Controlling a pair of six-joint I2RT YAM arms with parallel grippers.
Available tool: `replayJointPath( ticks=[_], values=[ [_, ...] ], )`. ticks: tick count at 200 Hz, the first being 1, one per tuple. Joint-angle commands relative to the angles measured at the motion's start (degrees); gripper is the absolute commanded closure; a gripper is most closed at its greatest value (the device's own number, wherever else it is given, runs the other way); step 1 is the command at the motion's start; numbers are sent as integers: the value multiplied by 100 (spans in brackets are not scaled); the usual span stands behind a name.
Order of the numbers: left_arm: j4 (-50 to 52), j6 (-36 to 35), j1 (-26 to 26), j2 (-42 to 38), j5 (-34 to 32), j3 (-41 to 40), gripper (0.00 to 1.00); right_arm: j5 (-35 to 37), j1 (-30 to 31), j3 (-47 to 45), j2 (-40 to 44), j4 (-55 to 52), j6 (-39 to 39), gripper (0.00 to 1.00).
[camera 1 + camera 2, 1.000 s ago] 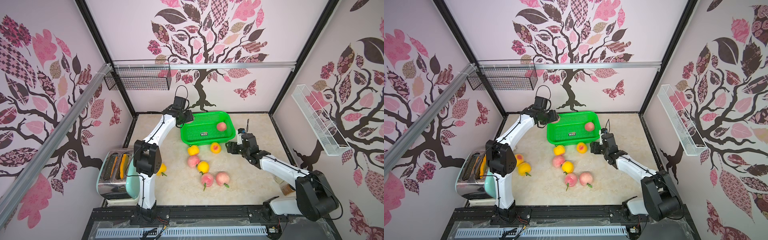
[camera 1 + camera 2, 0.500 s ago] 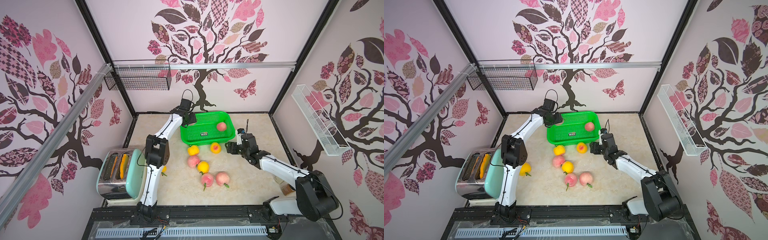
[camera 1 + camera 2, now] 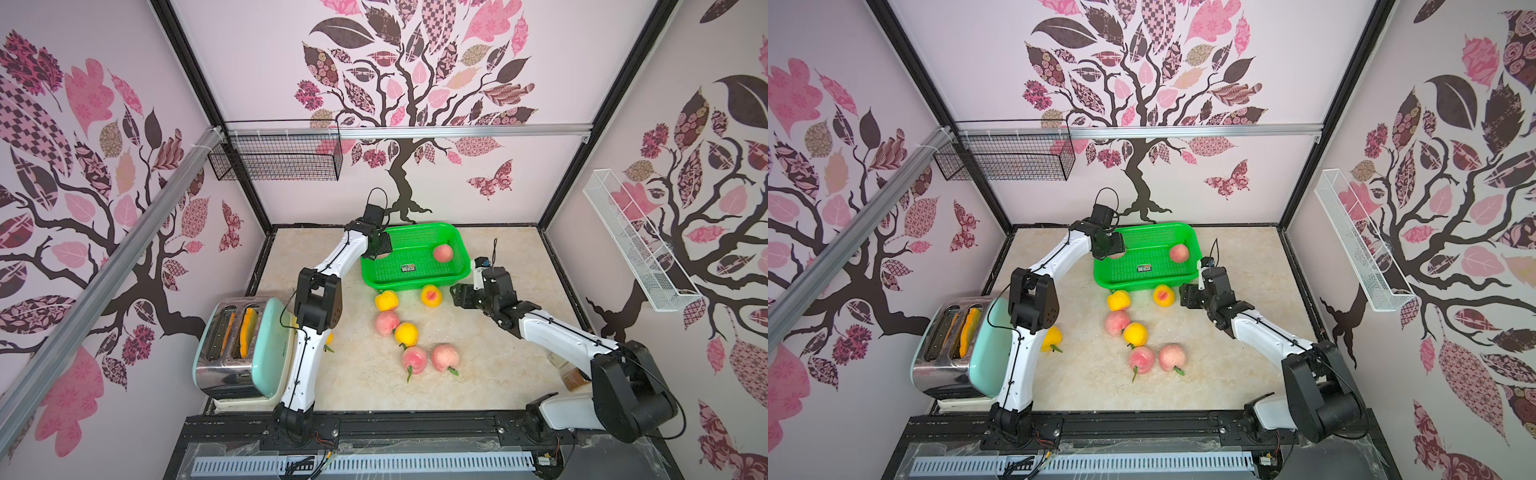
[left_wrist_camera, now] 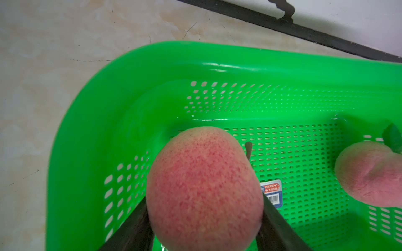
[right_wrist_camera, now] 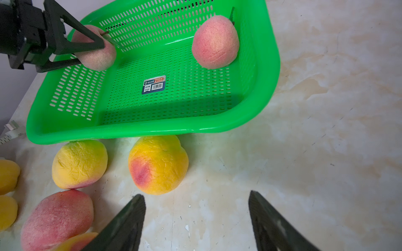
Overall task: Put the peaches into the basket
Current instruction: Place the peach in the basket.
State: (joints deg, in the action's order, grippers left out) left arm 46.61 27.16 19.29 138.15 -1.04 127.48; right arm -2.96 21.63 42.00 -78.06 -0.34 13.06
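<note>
While the left pincer [image 5: 92, 52] clamps a round, speckled pink peach [image 4: 204, 187] over one corner of the perforated green plastic basket [image 5: 152, 130], a second pink peach [image 5: 215, 42] lies inside against the mesh wall. Right pincer [image 5: 195, 195] gapes wide, empty, over the marbled bench [image 5: 326, 130], near a wrinkled yellow peach [image 5: 157, 164] just beside the rim.

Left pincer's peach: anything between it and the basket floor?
Nothing visible. The left pincer holds the peach inside the basket rim, over bare mesh; the other peach lies toward the opposite wall.
</note>
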Motion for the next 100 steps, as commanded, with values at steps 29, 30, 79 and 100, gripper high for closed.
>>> replayJointPath(
  ticks=[29, 30, 79, 100],
  values=[
    [185, -114, 23, 522, 7, 431, 37, 32, 55, 71, 20, 87, 41, 23],
    [183, -114, 22, 521, 7, 429, 36, 32, 58, 72, 20, 87, 40, 23],
    [194, -131, 17, 588, -28, 414, 32, 24, 57, 73, 2, 86, 39, 23],
    [216, -147, 18, 574, -42, 409, 27, 22, 60, 78, -7, 86, 39, 23]
  ],
)
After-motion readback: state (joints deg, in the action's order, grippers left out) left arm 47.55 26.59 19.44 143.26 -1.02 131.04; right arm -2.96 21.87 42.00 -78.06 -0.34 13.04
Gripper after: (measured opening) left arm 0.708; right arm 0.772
